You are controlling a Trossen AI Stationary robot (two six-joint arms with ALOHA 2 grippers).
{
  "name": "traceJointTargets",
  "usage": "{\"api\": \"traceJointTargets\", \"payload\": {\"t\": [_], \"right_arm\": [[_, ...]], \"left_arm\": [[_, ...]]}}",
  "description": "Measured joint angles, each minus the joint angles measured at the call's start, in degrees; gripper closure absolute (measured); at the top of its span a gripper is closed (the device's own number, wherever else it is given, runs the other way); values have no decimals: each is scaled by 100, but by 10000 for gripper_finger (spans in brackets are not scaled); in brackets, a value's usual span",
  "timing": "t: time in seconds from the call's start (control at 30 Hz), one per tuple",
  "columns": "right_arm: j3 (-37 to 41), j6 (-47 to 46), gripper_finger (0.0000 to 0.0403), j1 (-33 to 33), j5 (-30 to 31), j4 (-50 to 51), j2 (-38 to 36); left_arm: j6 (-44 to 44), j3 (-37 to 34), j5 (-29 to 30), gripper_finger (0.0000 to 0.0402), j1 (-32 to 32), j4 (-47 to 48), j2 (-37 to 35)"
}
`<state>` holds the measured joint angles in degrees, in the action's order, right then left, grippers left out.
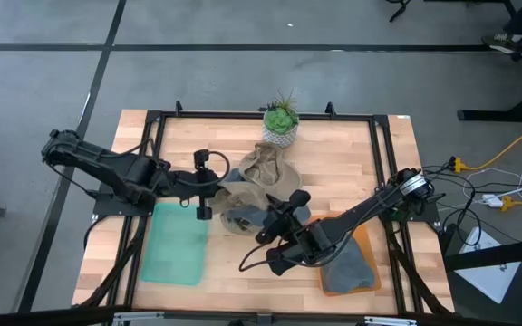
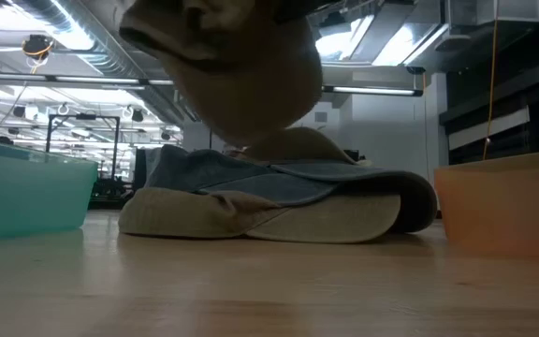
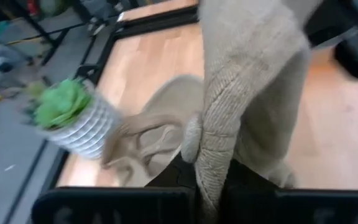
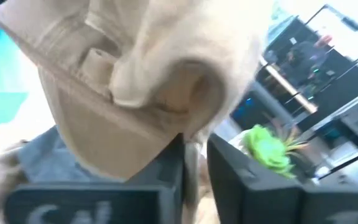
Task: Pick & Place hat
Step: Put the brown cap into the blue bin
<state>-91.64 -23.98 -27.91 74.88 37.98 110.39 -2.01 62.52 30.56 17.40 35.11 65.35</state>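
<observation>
tan hat (image 3: 241,93) pinched in left jaws

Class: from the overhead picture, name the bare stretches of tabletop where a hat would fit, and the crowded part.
Bare wood: the far-left corner beside the potted plant, and the far-right stretch beyond the orange bin. Crowded: the middle, where the hat pile and both arms meet, between the teal bin and orange bin.

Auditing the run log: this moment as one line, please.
left gripper: shut on beige hat | right gripper: at beige hat | beige hat: above grey hat on table
</observation>
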Motion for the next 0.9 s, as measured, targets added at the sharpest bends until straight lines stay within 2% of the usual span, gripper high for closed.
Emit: {"api": "traceJointTargets", "payload": {"t": [0.13,0.3,0.4,0.67,0.9], "right_arm": [[0,-279,278,-1,-410,9,-2],[1,-668,215,-1,-1205,133,-120],[2,-869,193,-1,-1502,196,-194],[2,-1483,181,-97,-1555,629,-394],[2,-1936,181,-117,-1601,966,-490]], "left_arm": [[-179,-1,364,398,209,353,-94],[-321,-1,443,399,519,566,-251],[-349,-2,456,399,716,766,-356],[-1246,-2,388,399,1376,1330,-691],[-2351,-2,-322,399,1936,1956,-913]]}}
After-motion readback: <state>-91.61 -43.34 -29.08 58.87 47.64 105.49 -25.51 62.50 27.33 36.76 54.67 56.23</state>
